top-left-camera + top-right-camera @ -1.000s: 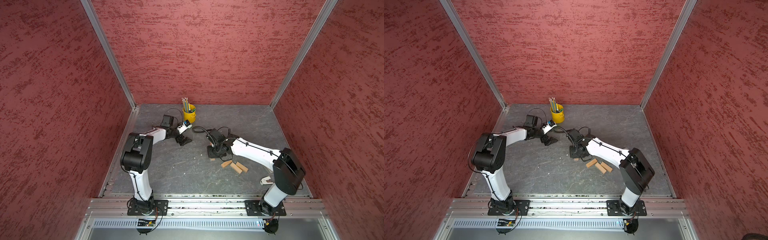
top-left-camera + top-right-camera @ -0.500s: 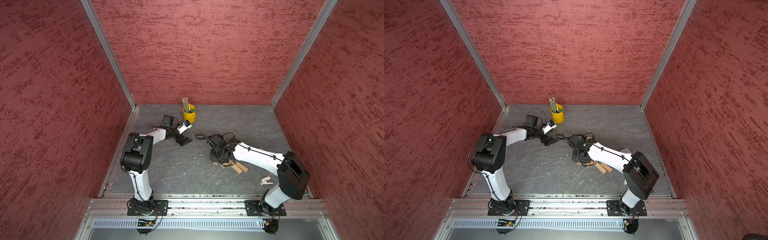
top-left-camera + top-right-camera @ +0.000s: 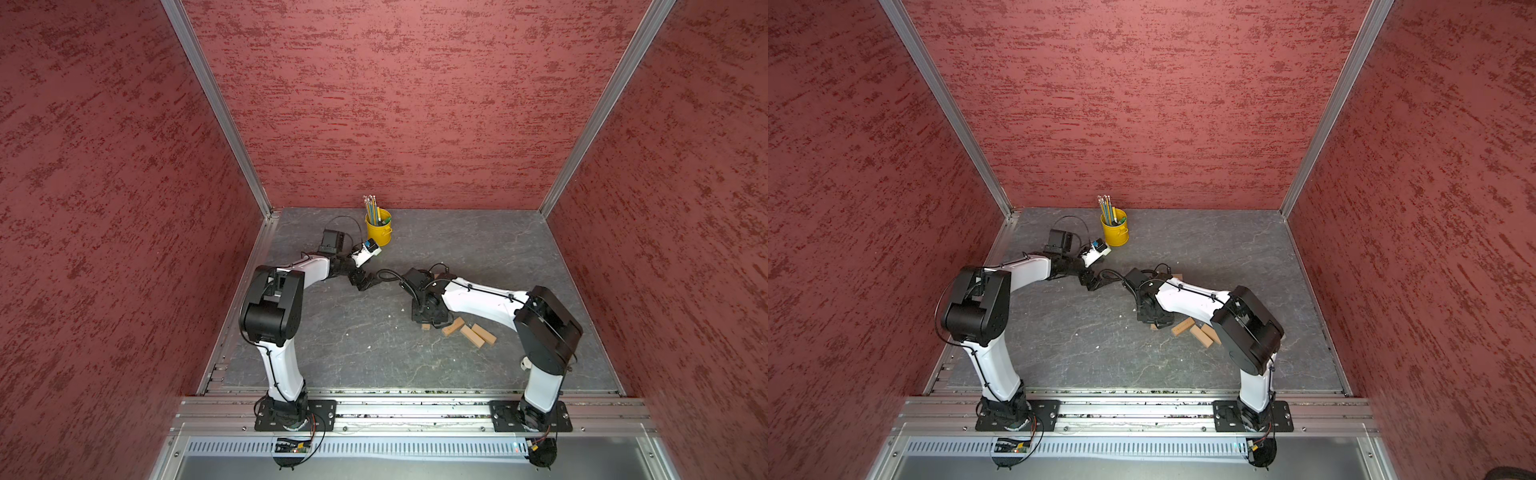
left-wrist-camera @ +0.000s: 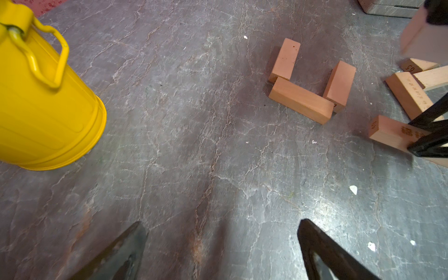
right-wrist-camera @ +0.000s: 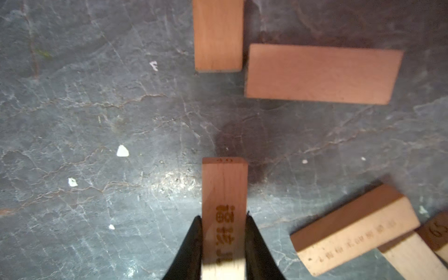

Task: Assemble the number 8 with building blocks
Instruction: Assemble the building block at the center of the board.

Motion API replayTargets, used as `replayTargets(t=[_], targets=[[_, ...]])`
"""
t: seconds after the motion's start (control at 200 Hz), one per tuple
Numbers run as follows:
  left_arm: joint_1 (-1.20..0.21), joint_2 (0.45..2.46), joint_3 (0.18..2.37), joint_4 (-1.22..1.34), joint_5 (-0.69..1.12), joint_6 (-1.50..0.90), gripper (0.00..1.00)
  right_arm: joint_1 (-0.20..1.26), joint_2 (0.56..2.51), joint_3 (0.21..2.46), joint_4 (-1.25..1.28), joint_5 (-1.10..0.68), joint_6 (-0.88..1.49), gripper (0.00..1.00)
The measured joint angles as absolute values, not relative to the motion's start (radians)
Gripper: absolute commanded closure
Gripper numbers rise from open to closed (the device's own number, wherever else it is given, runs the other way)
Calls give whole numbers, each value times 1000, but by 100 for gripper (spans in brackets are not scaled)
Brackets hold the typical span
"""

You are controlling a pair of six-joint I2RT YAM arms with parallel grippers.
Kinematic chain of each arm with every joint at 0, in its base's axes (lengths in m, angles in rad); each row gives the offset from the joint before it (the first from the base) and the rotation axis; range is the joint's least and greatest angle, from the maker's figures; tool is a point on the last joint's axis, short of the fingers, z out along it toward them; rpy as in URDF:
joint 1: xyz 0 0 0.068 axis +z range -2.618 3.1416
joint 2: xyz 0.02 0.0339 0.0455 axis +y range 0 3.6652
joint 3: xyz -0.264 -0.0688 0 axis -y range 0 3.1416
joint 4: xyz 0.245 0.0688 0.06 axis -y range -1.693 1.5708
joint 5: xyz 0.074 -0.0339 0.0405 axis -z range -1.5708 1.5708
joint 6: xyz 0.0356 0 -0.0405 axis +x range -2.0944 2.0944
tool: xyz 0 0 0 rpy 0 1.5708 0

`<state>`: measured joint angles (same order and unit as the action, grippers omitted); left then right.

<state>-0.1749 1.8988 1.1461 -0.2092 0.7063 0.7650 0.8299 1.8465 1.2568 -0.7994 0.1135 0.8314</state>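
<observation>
Far left: left gripper [image 4: 220, 224], jaws spread wide, empty, low over the grey table [image 4: 169, 145], near the yellow bucket [image 3: 379, 232]. Centre: 3 planks [image 4: 300, 101] laid in a U. Beside it: right gripper [image 5: 224, 218] clenched on a lettered plank [image 5: 224, 184]. Right: 3 loose planks [image 3: 471, 334], bunched together.

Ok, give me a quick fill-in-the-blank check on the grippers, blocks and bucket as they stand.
1. The right gripper is ____ on the lettered block.
2. The left gripper is ____ and holds nothing.
3. The U-shaped group on the table is made of ____ blocks.
4. The pencils stand in a ____ bucket.
Missing words: shut; open; three; yellow.
</observation>
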Motion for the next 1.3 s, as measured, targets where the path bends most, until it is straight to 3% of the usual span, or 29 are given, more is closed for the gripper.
replayTargets(t=[0.346, 1.298], targets=[[-175, 1899, 1147, -209, 714, 764, 1, 831, 1972, 1376, -869, 140, 807, 100], [-173, 1899, 1147, -210, 732, 765, 1, 815, 1981, 1371, -864, 144, 823, 100]])
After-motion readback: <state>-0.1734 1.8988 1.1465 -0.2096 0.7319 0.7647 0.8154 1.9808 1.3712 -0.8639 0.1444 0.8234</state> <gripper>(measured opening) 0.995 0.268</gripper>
